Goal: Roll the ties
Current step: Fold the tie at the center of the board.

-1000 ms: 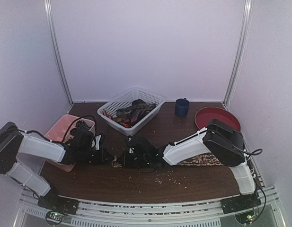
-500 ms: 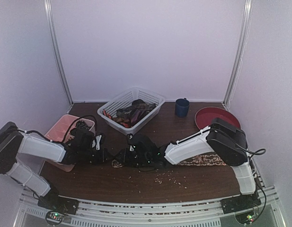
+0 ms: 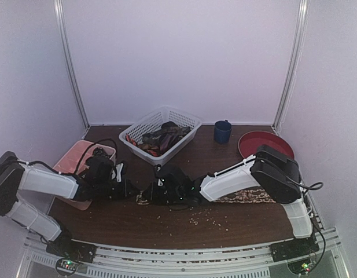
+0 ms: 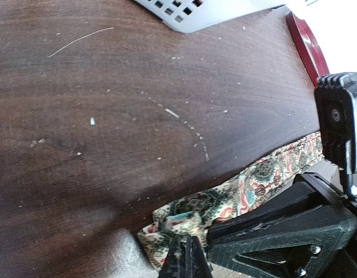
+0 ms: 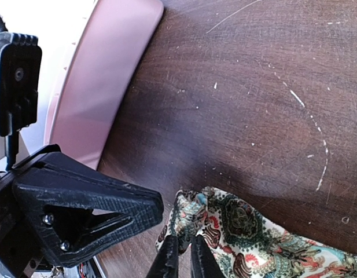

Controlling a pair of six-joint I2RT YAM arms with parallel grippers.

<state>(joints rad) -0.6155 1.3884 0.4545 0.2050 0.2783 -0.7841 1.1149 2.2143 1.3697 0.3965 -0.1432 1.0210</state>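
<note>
Here, left jaws and right jaws pinch floral tie (image 4: 247, 188); basket (image 3: 187, 119) holds ties (image 3: 161, 139).

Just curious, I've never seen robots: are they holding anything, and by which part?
Both pinch the patterned tie at its folded end: the left tool and the right tool.

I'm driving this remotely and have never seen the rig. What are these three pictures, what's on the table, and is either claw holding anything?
Two robot arms stand at the near edge of the table. The wide picture looks down from above and behind them; the other two come from a camera on each wrist. On the table lie a patterned tie, a white basket holding more ties, a blue mug, a red plate and a pink tray. The left gripper is shut on the tie's bunched end; the right gripper, nearly closed, seems to pinch that end from the other side.
</note>
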